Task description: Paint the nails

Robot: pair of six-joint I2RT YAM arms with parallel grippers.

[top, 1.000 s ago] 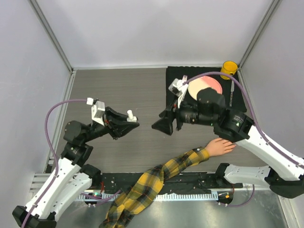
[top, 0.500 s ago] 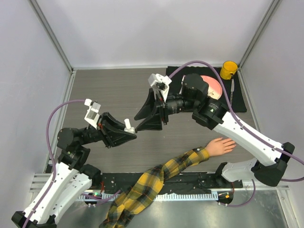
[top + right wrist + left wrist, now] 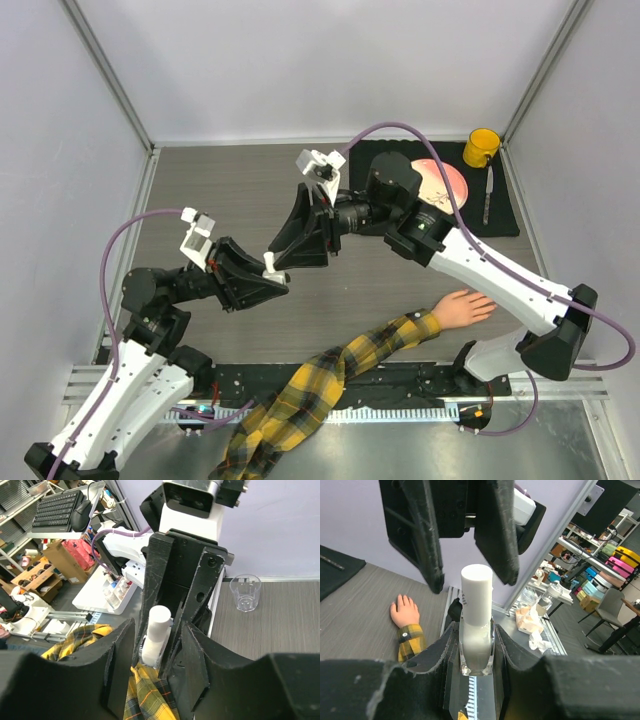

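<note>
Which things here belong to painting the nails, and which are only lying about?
For the job: mannequin hand, small bottle with white cap.
Lying about: yellow mug, pink plate, black mat, clear cup.

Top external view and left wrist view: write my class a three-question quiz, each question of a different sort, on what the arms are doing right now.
1. True or false: the clear bottle lies on the table.
2. Where are the right arm's jaws? A. shut on the plaid sleeve; B. open, flanking the white cap; C. over the yellow cup.
3. Which lies nearer the arms' bases, the mannequin hand or the pink plate?
Key: 1 false, the left arm's jaws hold it in the air; 2 B; 3 the mannequin hand.
</note>
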